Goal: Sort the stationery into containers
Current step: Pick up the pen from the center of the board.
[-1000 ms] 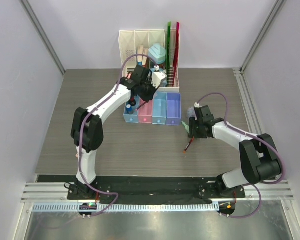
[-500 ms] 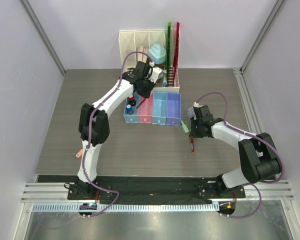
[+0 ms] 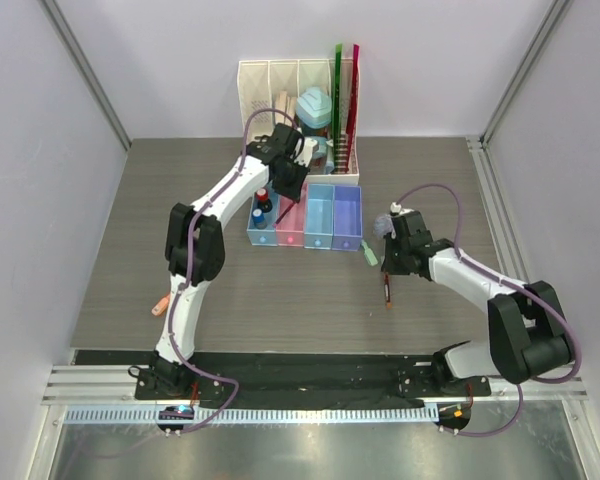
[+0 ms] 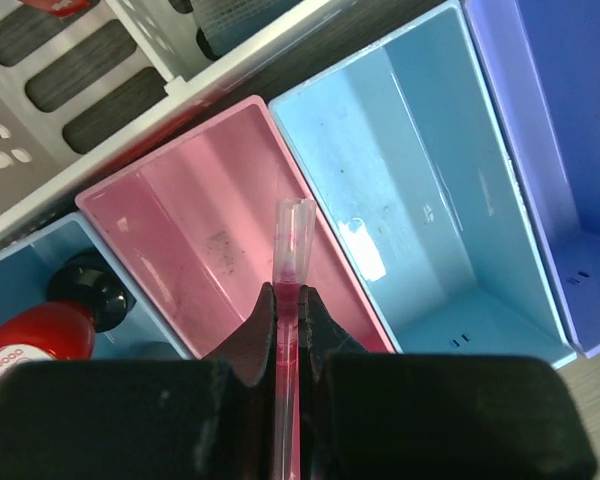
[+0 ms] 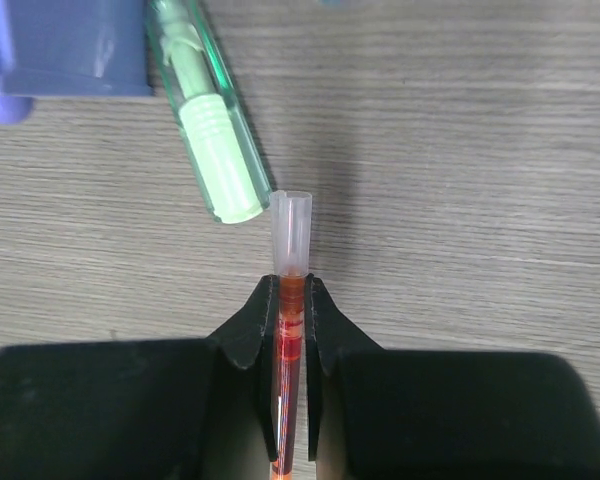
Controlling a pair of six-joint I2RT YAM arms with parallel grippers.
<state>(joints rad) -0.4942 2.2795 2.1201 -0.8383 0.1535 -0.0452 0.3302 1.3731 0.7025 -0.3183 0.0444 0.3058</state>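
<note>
My left gripper (image 3: 286, 184) is shut on a thin dark-red pen (image 4: 292, 250) and holds it above the pink bin (image 4: 195, 215), its clear cap end over the bin's right wall. The blue bin (image 4: 35, 262) to the left holds a red-capped cylinder (image 4: 28, 338). The light blue bin (image 4: 420, 170) and purple bin (image 4: 570, 140) look empty. My right gripper (image 3: 390, 268) is shut on another dark-red pen (image 5: 291, 250) just over the table. A stubby green piece (image 5: 205, 120) lies in front of it by the purple bin's corner (image 5: 60, 45).
The white slotted organiser (image 3: 280, 85), with rulers and teal items, stands right behind the bins. An orange piece (image 3: 160, 305) lies on the table at the near left. Grey walls close in the table on both sides.
My left gripper has come down with its pen over the pink bin. The right gripper has turned its pen from slanted to pointing straight toward the near edge.
</note>
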